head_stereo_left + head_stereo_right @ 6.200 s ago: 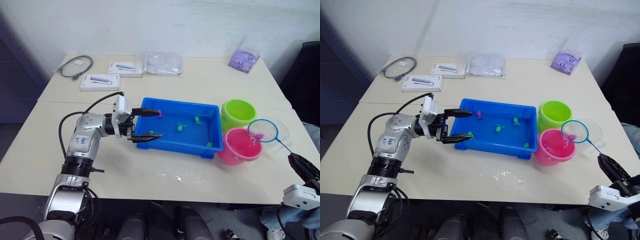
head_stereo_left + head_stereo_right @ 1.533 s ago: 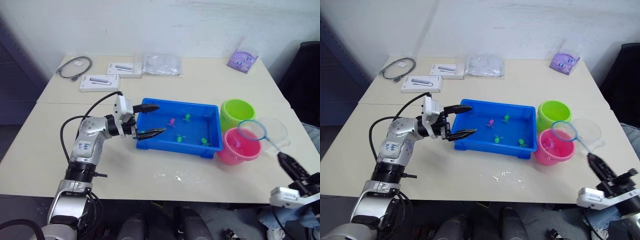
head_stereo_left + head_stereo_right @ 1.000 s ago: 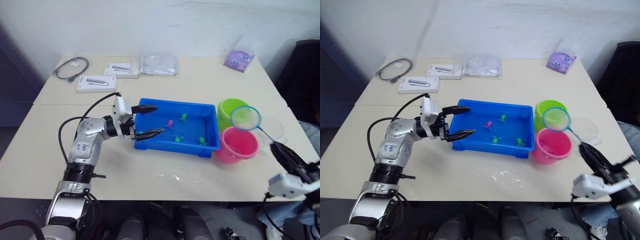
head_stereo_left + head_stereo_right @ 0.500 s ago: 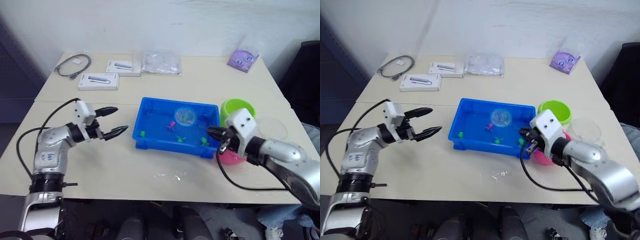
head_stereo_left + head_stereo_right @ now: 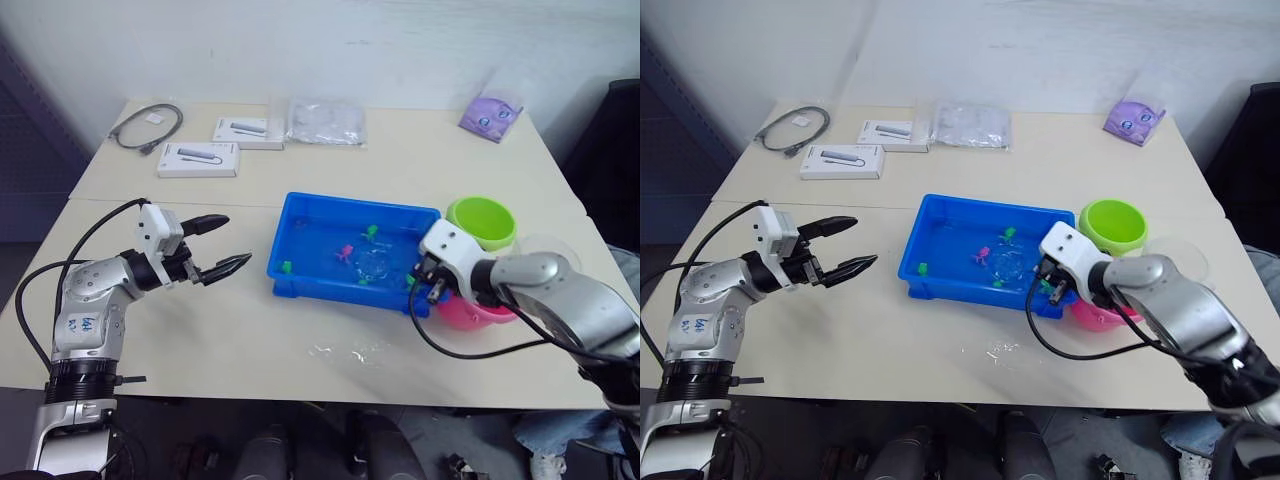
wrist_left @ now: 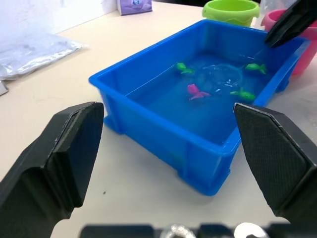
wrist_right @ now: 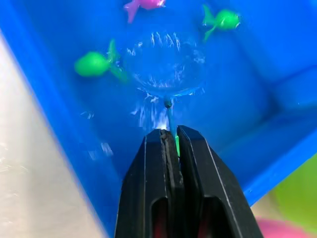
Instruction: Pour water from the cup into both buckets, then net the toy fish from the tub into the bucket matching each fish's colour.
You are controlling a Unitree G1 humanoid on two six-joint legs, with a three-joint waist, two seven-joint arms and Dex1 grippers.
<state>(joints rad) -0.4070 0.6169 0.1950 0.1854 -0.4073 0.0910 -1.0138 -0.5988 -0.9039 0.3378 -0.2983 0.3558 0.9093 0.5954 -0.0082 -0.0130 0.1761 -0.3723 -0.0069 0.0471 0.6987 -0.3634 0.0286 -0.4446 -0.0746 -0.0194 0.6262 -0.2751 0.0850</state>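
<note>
The blue tub [image 5: 350, 201] holds water and several toy fish: a pink one [image 5: 346, 252] and green ones [image 5: 371, 231] [image 5: 285, 267]. The net's hoop [image 5: 376, 265] lies dipped in the water near the tub's right front, with fish close around it [image 7: 94, 64]. My right gripper [image 5: 424, 281] is shut on the net's thin handle at the tub's right end. Left of the tub and apart from it, my left gripper [image 5: 238, 238] hovers open. The green bucket [image 5: 481, 222] and pink bucket [image 5: 492, 312] stand right of the tub. The clear cup [image 5: 552, 250] sits behind my right arm.
At the table's back lie a grey cable [image 5: 148, 125], two white boxes [image 5: 197, 158] [image 5: 248, 130], a clear plastic bag [image 5: 326, 122] and a purple pouch [image 5: 492, 112]. Spilled water [image 5: 350, 350] glistens in front of the tub. A black chair [image 5: 610, 150] stands to the right.
Within the last several seconds my left gripper drew back leftward off the tub's end. My right arm swung the net from above the buckets down into the tub's water.
</note>
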